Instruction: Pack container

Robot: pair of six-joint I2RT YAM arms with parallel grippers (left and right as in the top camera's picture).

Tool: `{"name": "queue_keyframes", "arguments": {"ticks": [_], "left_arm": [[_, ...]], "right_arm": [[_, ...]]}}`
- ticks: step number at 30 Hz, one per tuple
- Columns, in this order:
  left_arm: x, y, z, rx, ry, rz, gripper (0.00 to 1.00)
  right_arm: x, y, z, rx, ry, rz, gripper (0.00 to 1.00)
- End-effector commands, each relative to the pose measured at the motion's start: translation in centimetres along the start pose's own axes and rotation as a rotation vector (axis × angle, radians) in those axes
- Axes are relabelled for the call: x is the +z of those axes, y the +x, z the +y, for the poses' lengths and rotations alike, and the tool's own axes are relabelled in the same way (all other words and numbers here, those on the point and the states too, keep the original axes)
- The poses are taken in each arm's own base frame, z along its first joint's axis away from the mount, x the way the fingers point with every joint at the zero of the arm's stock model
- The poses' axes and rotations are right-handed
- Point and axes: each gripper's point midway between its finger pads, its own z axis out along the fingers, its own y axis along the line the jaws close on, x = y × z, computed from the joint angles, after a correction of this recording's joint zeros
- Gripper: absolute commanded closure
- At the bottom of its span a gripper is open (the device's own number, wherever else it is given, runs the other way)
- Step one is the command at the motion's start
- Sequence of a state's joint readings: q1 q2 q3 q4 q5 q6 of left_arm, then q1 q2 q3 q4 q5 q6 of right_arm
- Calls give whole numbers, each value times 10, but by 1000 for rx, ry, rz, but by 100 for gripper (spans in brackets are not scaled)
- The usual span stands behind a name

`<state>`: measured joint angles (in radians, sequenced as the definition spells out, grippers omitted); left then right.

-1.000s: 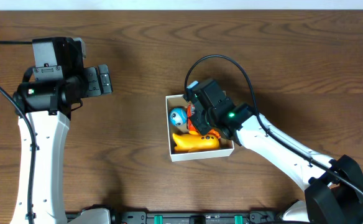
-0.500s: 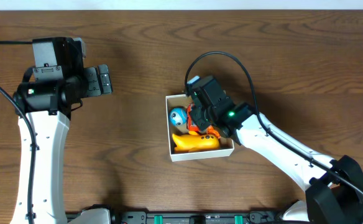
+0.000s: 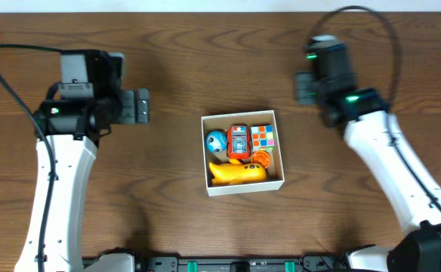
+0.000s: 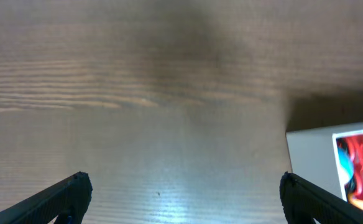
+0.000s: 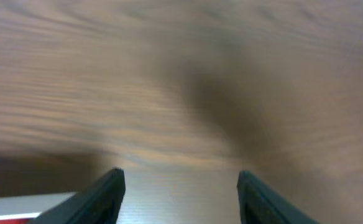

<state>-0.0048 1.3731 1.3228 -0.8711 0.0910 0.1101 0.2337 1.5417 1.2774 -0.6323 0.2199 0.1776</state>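
The container, a small white box with a brown inside, sits mid-table. In it lie a blue ball, a red toy car, a colour cube, a yellow toy and an orange piece. My right gripper hangs up and to the right of the box, blurred. In the right wrist view it is open over bare wood, with the box edge at lower left. My left gripper stands wide open to the left of the box. Nothing lies between its jaws, and the box wall shows at right.
Dark wood table all round the box. Black cables loop over both arms. A dark rail runs along the front edge.
My right gripper has opened, lifted out of the box and swung up to the right, leaving the red car inside. The left arm has shifted slightly right.
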Motion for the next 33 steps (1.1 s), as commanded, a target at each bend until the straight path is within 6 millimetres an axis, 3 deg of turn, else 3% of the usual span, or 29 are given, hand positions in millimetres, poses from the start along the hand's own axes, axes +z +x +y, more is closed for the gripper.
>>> {"name": "queue_keyframes", "arguments": {"ticks": [1,6,12,17,21,28,33], "left_arm": [[4,11,-2,23,-28,40,2],[-11,21,-7,-14,-28,26,2],[-49,39,-7,-62,-25,-84,2],[-78,74,-9,-99,-17,-195,2],[-97,107,-9,-136,-6,-309,2],[-144,126,-1,-156,-36,-573,2],[-154,129,-1,-156,-33,-621,2]], "right_arm": [[-15,4,-40,180,39,25,41],[-45,19,-65,230,50,-1,41],[-86,50,-66,230,20,-100,36],[-105,93,-61,216,-16,-124,24],[-105,133,-58,223,-33,-107,1],[-84,178,-55,327,-42,-34,1],[-76,201,-56,322,-21,54,1]]}}
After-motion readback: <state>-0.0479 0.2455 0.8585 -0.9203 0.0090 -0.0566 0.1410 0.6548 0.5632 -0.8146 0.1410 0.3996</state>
